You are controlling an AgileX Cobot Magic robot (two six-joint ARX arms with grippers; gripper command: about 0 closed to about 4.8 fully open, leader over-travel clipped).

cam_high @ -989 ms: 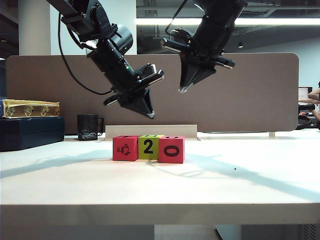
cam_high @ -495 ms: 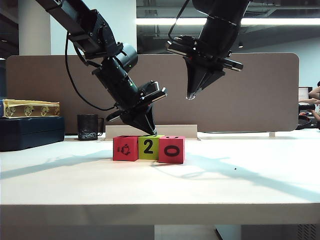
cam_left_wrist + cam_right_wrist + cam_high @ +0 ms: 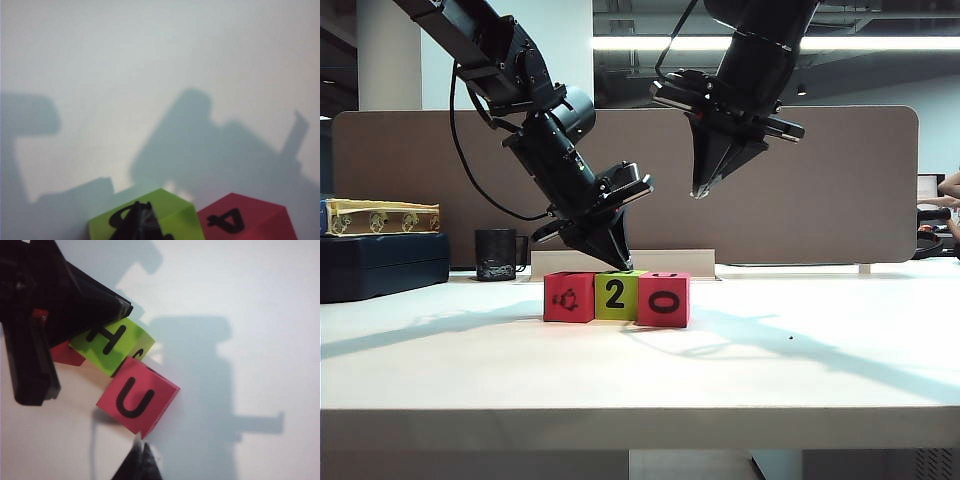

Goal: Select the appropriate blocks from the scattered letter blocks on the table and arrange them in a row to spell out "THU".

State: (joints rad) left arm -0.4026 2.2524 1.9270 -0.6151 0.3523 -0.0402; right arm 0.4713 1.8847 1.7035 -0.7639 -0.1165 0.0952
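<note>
On the white surface (image 3: 820, 370) three letter blocks touch in a row: red (image 3: 569, 297), lime green (image 3: 616, 295), red (image 3: 663, 299). The left hand (image 3: 618, 262), clenched, tips onto the green block; the right hand (image 3: 697, 189), clenched and empty, hangs above.

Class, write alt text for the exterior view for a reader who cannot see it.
Three letter blocks sit in a touching row on the white table: red, green showing 2, red showing 0. The left hand, shut, has its tip at the green block's top; the right hand, shut, hangs higher.
</note>
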